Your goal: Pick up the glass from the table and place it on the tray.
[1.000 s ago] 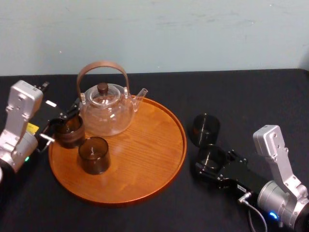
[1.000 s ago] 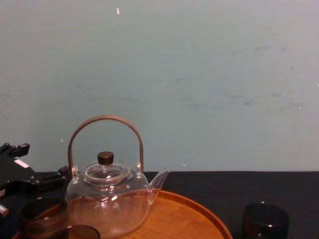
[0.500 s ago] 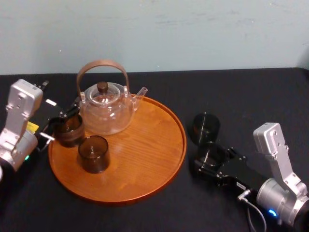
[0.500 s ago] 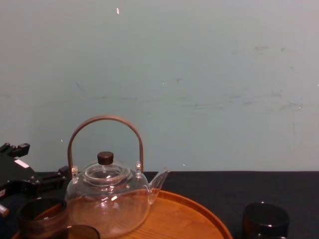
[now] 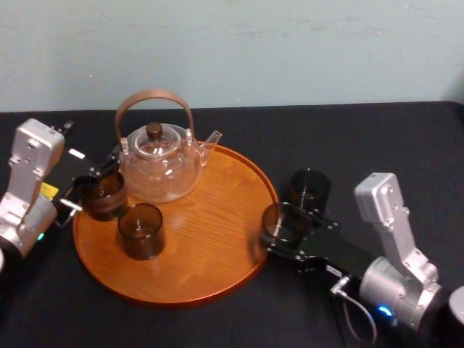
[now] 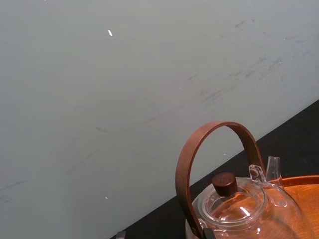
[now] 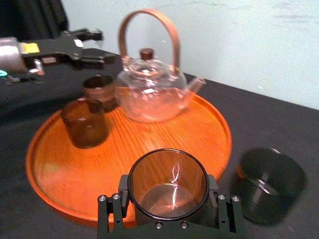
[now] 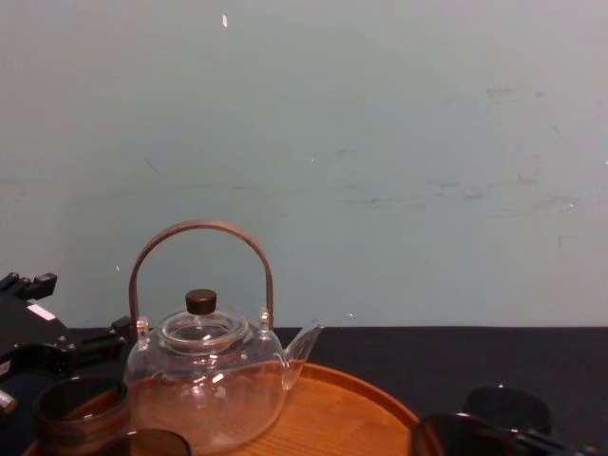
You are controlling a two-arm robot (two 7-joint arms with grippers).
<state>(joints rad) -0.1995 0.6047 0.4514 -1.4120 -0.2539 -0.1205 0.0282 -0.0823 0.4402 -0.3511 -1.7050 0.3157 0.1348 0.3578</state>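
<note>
I have the glass (image 5: 283, 222) clamped between the fingers of the right gripper (image 7: 168, 221). It is upright at the right rim of the tray (image 5: 210, 246), overlapping that edge in the head view. Just behind it, a spare glass (image 5: 309, 190) stands on the black table (image 5: 406, 145). On the tray I see the teapot (image 5: 159, 165), a front glass (image 5: 141, 232) and a left glass (image 5: 105, 196). The left gripper (image 5: 85, 190) rests at the tray's left edge, fingers spread above and behind the left glass.

Silver arms (image 5: 29, 156); black left claw (image 5: 96, 190), black right claw (image 5: 284, 230) — screws (image 7: 155, 225), grey cable (image 5: 354, 320)
</note>
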